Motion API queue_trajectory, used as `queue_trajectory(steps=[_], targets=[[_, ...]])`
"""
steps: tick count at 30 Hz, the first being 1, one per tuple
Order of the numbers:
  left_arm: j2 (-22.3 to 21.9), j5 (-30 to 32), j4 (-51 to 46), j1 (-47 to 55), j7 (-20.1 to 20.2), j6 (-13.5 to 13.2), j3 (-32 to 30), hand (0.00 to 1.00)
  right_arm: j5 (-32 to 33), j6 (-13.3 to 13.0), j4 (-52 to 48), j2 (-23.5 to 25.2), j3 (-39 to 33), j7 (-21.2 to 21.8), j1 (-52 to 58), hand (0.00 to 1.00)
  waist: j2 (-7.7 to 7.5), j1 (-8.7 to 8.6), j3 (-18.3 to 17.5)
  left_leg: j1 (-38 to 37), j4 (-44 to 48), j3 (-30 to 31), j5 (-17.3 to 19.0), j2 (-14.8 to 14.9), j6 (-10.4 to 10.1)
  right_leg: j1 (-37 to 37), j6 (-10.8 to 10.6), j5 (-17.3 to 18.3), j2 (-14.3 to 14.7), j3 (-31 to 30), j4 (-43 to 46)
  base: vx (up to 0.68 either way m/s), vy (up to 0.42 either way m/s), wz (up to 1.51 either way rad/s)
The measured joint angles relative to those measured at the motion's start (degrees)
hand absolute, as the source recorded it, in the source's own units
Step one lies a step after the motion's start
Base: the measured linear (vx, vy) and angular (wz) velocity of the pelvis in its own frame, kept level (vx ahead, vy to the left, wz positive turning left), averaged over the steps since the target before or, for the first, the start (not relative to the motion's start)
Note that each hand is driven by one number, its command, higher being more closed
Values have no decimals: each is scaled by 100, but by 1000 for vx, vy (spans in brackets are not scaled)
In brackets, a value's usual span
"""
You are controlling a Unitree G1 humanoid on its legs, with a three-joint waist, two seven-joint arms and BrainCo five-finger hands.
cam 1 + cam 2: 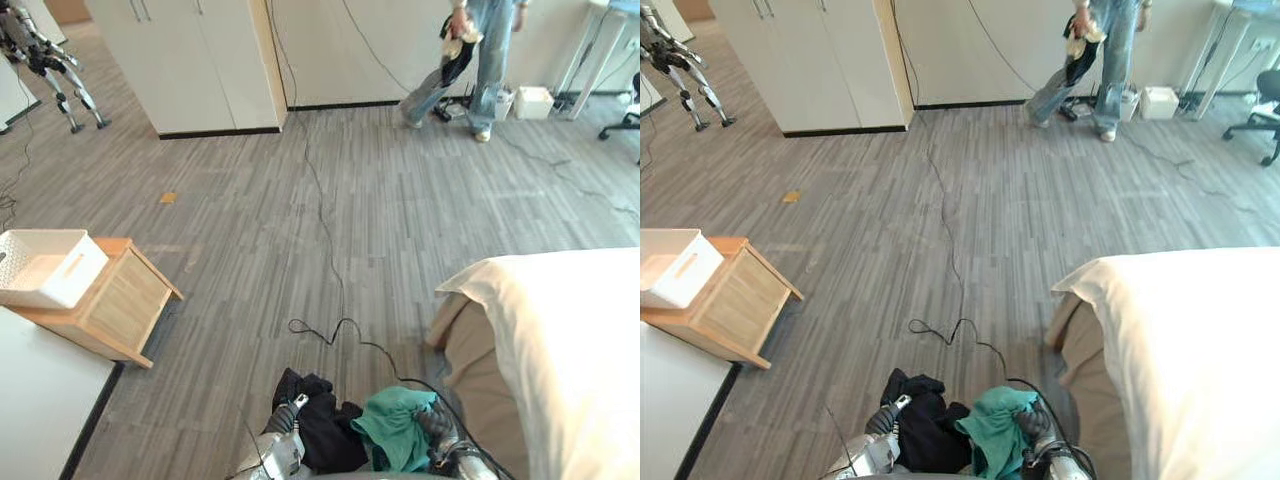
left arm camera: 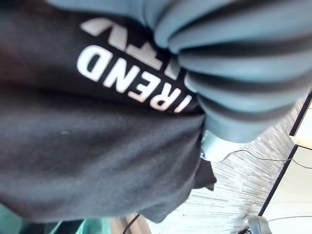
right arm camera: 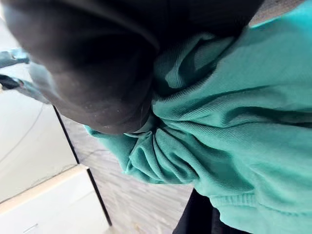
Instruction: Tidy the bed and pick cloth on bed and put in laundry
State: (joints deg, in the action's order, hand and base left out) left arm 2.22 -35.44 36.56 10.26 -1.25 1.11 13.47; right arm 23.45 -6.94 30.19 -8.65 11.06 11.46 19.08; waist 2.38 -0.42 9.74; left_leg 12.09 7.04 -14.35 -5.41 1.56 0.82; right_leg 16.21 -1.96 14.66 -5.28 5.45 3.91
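Here, left hand [image 1: 288, 413] touches black cloth [image 1: 325, 436], right hand [image 1: 438, 426] teal cloth [image 1: 393, 420]

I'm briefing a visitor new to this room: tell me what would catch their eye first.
Black cloth by the left robot hand and green cloth by the right robot hand are bunched together at the bottom centre. The white bed takes up the lower right, and a white basket sits on a wooden stand at left. A person holding clothes stands by the far wall.
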Motion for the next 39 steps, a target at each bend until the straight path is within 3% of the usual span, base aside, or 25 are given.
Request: queue_trajectory(steps=[1, 3, 5, 7, 8, 9, 10, 12, 14, 15, 17, 18, 20, 22, 23, 24, 25, 26, 27, 29, 32, 34, 36, 38, 39], targets=[[20, -2, -3, -25, -2, -17, 0, 100, 0, -1, 14, -27, 2, 16, -9, 100, -51, 15, -1, -1, 78, -35, 118, -112, 258, 46, -21, 23, -104, 50, 17, 451, 89, 21], [41, -45, -136, -45, -9, -74, -10, 100, 19, -64, 9, -13, 28, 136, -73, 100, -194, 69, 68, 139, 505, -75, 440, -262, 480, 52, -134, -195, -288, 96, 36, 515, 76, 16], [91, -44, -172, -59, -9, -149, -30, 100, 17, -63, 11, 17, 71, 189, -151, 100, -294, 174, 92, 84, 651, -149, 669, -341, 562, 21, -354, -375, -380, 72, 328, 443, 111, 22], [77, -37, -92, -57, -9, -226, -30, 100, 13, -73, 5, 72, 74, 227, -170, 100, -375, 177, 46, -311, 379, -108, 1035, -496, 581, -593, -596, -480, -504, -15, 2082, 412, 147, 24], [76, -36, -45, -57, -9, -275, -31, 100, 6, -73, 5, 84, 75, 226, -188, 100, -403, 198, 35, -446, 272, -118, 1082, -543, 602, -901, -889, -635, -581, -60, 2760, 443, 150, -5], [85, -30, -32, -57, -21, -349, -29, 100, -34, -74, -8, 102, 120, 227, -201, 100, -469, 206, 40, -757, 31, -88, 1150, -653, 587, -1545, -1361, -1069, -776, -99, 4084, 396, 108, -4], [114, 9, 30, -53, -54, -389, -26, 100, -104, -72, -6, 119, 161, 228, -172, 100, -475, 141, 62, -1088, -147, 20, 1206, -712, 571, -2072, -1175, -984, -805, -13, 5083, 415, 90, 6], [115, 6, 135, -50, -184, -414, -11, 100, -156, -97, -184, 67, 122, 250, -49, 100, -388, 49, 106, -1546, -344, 226, 1308, -675, 560, -2609, -569, -495, -740, 439, 5515, 471, 31, 34], [154, 0, 183, -35, -290, -401, -24, 100, -160, -208, -337, 40, 108, 262, 32, 100, -312, -64, 177, -1877, -400, 492, 1385, -610, 514, -3078, -376, -62, -633, 938, 5025, 416, -69, 71], [167, -5, 218, -37, -312, -347, -64, 100, -180, -222, -435, 36, 78, 278, 84, 100, -290, -115, 188, -2045, -391, 730, 1448, -525, 411, -3281, -247, 16, -530, 1162, 4165, 439, -158, 116], [251, -39, 224, -23, -322, -244, -68, 100, -221, -293, -483, 39, 47, 363, 93, 100, -262, -192, 200, -2196, -344, 1176, 1574, -396, 205, -3425, -277, -408, -447, 1189, 2157, 457, -204, 135], [331, -41, 216, -18, -314, -169, -86, 100, -247, -291, -528, 54, 43, 357, 108, 100, -306, -164, 201, -2272, -273, 1363, 1703, -381, 38, -3500, -411, -857, -517, 1045, 1087, 451, -277, 108], [417, -54, 221, 34, -270, -121, -299, 100, -321, -285, -666, 95, 62, 349, 151, 100, -363, -27, 223, -2580, -213, 1604, 1983, -312, -229, -3590, -539, -1368, -661, 671, 751, 577, -431, 114], [453, -137, 204, 331, -223, -140, -531, 100, -417, -284, -729, 157, 162, 349, 173, 100, -389, -8, 137, -2892, 65, 1763, 2403, -78, -422, -3392, -207, -1599, -608, 722, 983, 536, -482, 103], [458, -276, 223, 548, -144, -154, -725, 100, -453, -278, -865, 145, 240, 345, 139, 100, -406, -8, 67, -2861, 641, 1798, 2641, 71, -586, -3399, 37, -1974, -504, 761, 1475, 415, -438, 68], [402, -325, 292, 565, -146, -148, -810, 100, -459, -251, -839, 105, 236, 335, 40, 100, -367, 38, 26, -2695, 1160, 1787, 2621, 209, -587, -3399, 84, -1766, -386, 841, 1634, 511, -573, 38], [293, -452, 299, 629, -118, -164, -954, 100, -456, -233, -871, 26, 236, 361, -143, 100, -217, 126, 8, -2207, 2136, 1719, 2414, 436, -556, -3244, 233, -1633, -144, 895, 1571, 386, -460, -17], [128, -589, 346, 701, -66, -221, -1107, 100, -450, -230, -875, -78, 234, 387, -366, 100, -27, 161, 65, -1708, 3267, 1622, 1958, 680, -392, -3008, 338, -1556, 119, 917, 1325, 500, -535, -46], [-45, -667, 331, 698, 15, -374, -1350, 100, -453, -200, -834, -157, 225, 474, -627, 100, 108, 302, 126, -1103, 4467, 1695, 1393, 835, -383, -2603, 527, -1575, 459, 881, 859, 488, -454, -64], [-130, -664, 328, 636, 94, -453, -1364, 100, -454, -154, -628, -249, 103, 679, -1009, 100, 170, 475, 163, -502, 5137, 1815, 1649, 429, -540, -1971, 736, -1513, 709, 669, 406, 580, -488, -70], [-65, -725, 316, 692, 122, -604, -1314, 100, -456, -147, -699, -333, -1, 903, -1155, 100, 96, 528, 198, 7, 4162, 1402, 1767, -111, -462, -1245, 757, -1242, 765, 509, 17, 460, -364, -29], [-38, -917, 121, 776, 123, -651, -1319, 100, -454, -18, -761, -391, -89, 1032, -1062, 100, -8, 600, 258, 295, 2414, 526, 1679, -319, -386, -680, 646, -1035, 815, 650, -353, 513, -321, 18], [-44, -926, 11, 822, 115, -643, -1302, 100, -448, 89, -858, -443, -113, 1007, -883, 100, -74, 543, 299, 249, 1209, -490, 1369, -384, -267, -182, 603, -880, 908, 998, -645, 530, -286, 79], [-44, -882, -97, 835, 79, -639, -1301, 100, -446, 126, -899, -488, -195, 987, -706, 100, -110, 546, 316, 190, 685, -1223, 1146, -490, 100, 222, 378, -632, 1046, 1262, -721, 485, -212, 79], [-49, -793, -156, 841, -17, -625, -1283, 100, -424, 128, -909, -488, -192, 841, -604, 100, -147, 588, 243, 121, 453, -1459, 1031, -574, 541, 291, 176, -395, 1093, 1399, -479, 494, -201, 43]])
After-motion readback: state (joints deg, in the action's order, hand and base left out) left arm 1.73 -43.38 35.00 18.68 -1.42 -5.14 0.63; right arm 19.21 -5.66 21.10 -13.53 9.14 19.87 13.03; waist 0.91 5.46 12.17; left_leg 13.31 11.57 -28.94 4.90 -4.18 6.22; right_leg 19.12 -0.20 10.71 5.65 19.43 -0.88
